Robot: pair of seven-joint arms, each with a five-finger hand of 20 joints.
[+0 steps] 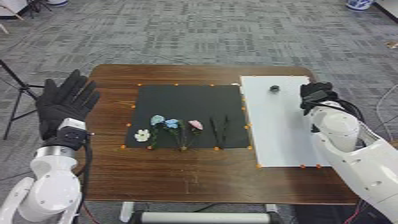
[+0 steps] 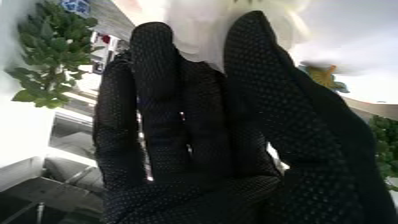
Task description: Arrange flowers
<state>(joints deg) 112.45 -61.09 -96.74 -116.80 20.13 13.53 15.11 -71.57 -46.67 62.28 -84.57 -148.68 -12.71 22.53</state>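
Left hand beside left counter edge: fingers extended, empty. Right hand at right edge: fingers nearly straight; any hold unclear.

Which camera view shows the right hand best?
The right wrist view: the right hand looms large there, its straight fingers and thumb easy to make out. The head view shows it small, at the right edge of the white sheet.
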